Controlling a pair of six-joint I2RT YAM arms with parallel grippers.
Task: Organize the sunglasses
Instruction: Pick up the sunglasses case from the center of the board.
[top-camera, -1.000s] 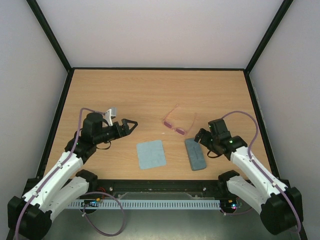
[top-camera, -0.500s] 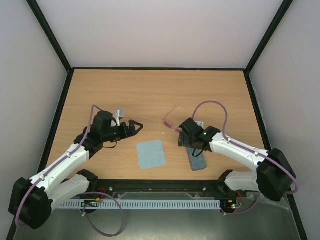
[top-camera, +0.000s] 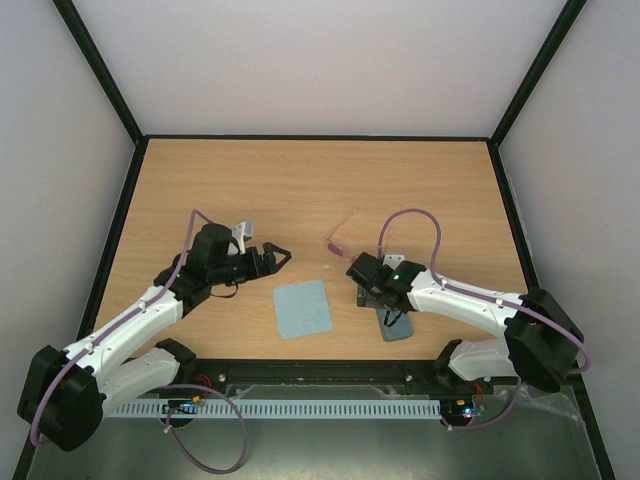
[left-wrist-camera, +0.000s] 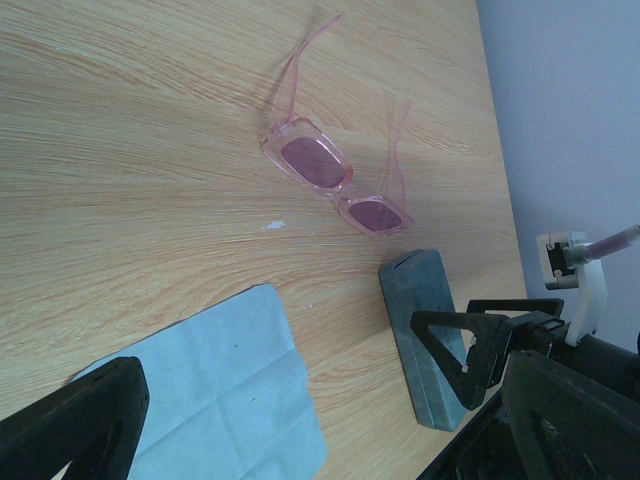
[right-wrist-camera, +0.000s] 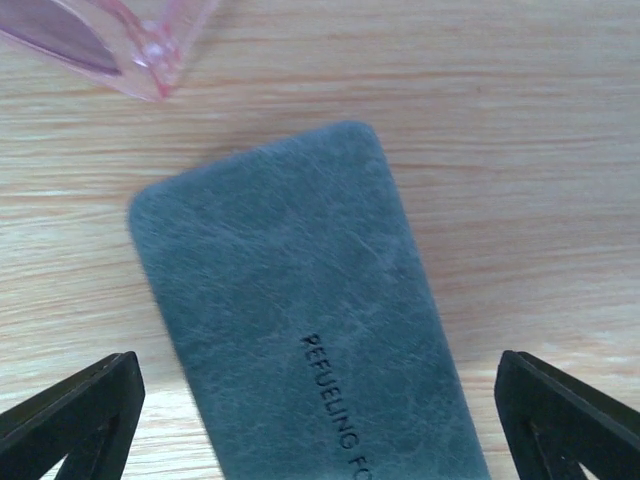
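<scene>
The sunglasses (left-wrist-camera: 335, 180), thin pink frame and pinkish lenses, lie unfolded on the wooden table; in the top view only their left part (top-camera: 340, 240) shows past the right arm. My right gripper (top-camera: 368, 278) hangs open over the far end of the grey-blue case (right-wrist-camera: 300, 330), one finger on each side and nothing gripped; a corner of the sunglasses (right-wrist-camera: 110, 40) lies just beyond the case. My left gripper (top-camera: 275, 256) is open and empty, left of the sunglasses and above the far edge of the light blue cloth (top-camera: 303, 307).
The case (top-camera: 395, 325) lies lengthwise right of the cloth (left-wrist-camera: 200, 390), near the table's front edge. Black frame posts and grey walls enclose the wooden table (top-camera: 300, 180).
My right arm has swung left and inward, from beside the case to over its far end, close to the sunglasses. The left gripper has crept a little right. Both stay open.
</scene>
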